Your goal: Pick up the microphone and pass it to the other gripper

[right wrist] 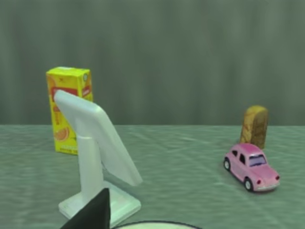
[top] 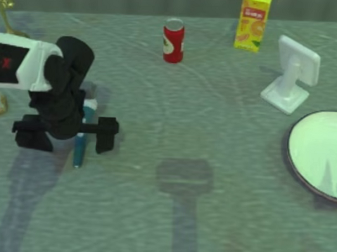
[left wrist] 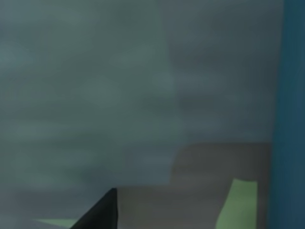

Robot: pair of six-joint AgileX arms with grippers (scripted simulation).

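Observation:
The microphone lies on the table at the left, its dark teal handle toward the front edge and its white head half under my left arm. My left gripper hangs over it, open wide, one finger on each side of the handle and not touching it. In the left wrist view the teal handle runs along the edge and one black fingertip shows. My right arm, the other gripper, is out of the top view. One of its fingertips shows off to one side in the right wrist view, with nothing held.
A red can and a yellow juice carton stand at the back. A white stand and a white plate are at the right. A pink toy car and a bread slice show beyond them.

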